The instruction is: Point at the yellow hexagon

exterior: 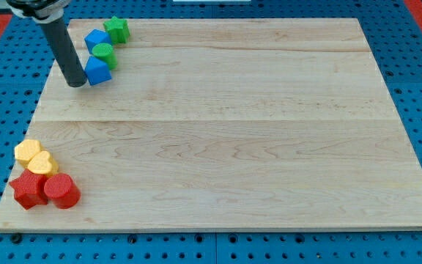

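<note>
Yellow hexagon [27, 152] flat near the table's [226, 132] bottom-left corner, my tip [75, 83] well apart near the top-left.

Matte and flat-topped, it shows no clear long axis and touches a yellow heart-like block [42, 163]; below sit a red star [27, 189] and red cylinder [61, 191]. The table is pale planked wood. There is no hand, only a dark smooth rod, its tip touching a blue block [97, 71] beside a green cylinder [104, 53], another blue block [95, 39] and a green star [116, 29].
</note>
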